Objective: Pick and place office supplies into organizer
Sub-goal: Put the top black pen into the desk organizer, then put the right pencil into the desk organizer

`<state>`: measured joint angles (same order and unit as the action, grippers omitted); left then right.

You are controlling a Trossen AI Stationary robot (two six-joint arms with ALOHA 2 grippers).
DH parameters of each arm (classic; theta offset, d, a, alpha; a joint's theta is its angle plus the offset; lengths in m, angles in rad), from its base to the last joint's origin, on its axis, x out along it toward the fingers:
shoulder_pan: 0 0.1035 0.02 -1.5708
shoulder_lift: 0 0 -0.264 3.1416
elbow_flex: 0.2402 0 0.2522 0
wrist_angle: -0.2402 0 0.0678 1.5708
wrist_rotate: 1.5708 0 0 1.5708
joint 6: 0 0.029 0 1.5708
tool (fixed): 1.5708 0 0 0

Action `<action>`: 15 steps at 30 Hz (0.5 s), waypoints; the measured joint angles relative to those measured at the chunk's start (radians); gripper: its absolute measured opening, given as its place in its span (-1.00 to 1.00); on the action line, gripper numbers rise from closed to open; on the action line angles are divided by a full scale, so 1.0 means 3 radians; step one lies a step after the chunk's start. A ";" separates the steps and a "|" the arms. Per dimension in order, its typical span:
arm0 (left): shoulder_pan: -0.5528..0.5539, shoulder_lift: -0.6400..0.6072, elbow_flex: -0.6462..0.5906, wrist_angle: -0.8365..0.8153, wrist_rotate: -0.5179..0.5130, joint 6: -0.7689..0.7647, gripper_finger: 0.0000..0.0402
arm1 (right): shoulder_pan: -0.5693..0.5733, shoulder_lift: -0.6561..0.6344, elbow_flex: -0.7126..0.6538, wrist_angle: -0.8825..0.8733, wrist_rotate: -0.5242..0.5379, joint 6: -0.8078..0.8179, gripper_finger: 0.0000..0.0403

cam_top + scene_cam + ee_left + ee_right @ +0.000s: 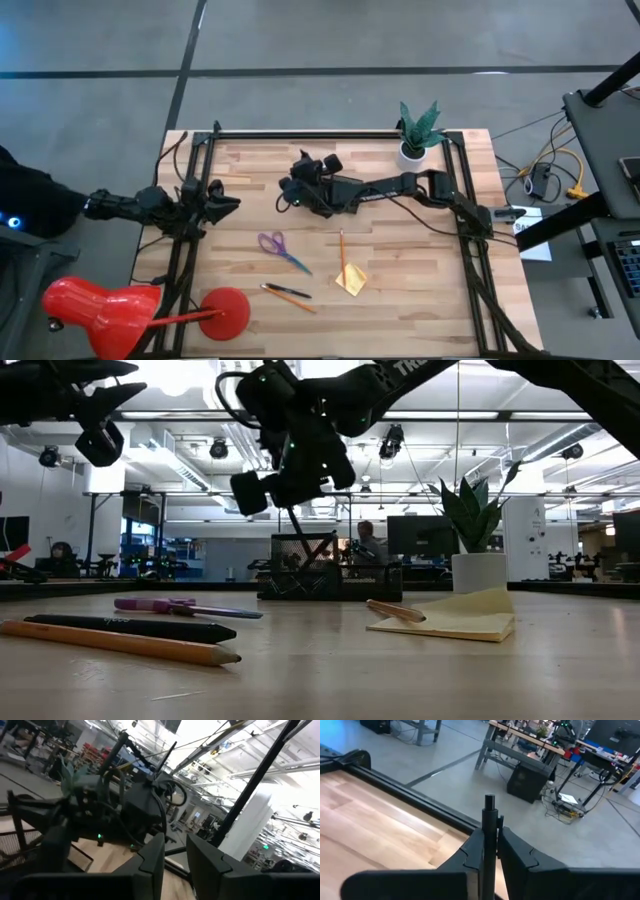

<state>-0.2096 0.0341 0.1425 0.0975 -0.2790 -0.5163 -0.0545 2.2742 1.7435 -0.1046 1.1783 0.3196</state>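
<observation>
Right tool holds a dark pen above the organizer.

From above, the right tool [298, 190] hangs over the worktop's [400, 300] far middle, hiding the organizer; the left tool [225, 203] waits leftward, slightly parted. At table height, the pen [297, 528] points steeply down toward the organizer [305, 568]. The right wrist shows fingers clamping the pen [489, 845].

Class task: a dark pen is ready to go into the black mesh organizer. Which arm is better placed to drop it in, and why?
The right arm. Its claw is shut on the pen and hangs above the organizer. The left claw waits at the table's left edge, holding nothing.
</observation>
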 joint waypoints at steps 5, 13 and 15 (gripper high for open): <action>0.0001 0.0000 -0.0001 -0.0009 -0.0064 -0.0003 -0.67 | 0.0009 -0.0005 -0.0001 -0.0103 0.0003 0.0062 -0.67; 0.0001 0.0000 0.0004 -0.0003 -0.0169 -0.0003 -0.67 | 0.0009 -0.0016 0.0000 -0.0161 0.0011 0.0067 -0.32; 0.0001 0.0000 0.0004 -0.0004 -0.0169 -0.0003 -0.67 | 0.0017 -0.0027 0.0015 -0.0162 0.0010 0.0058 -0.24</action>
<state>-0.2092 0.0341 0.1436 0.0961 -0.3296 -0.5171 -0.0494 2.2661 1.7482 -0.1533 1.1814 0.3370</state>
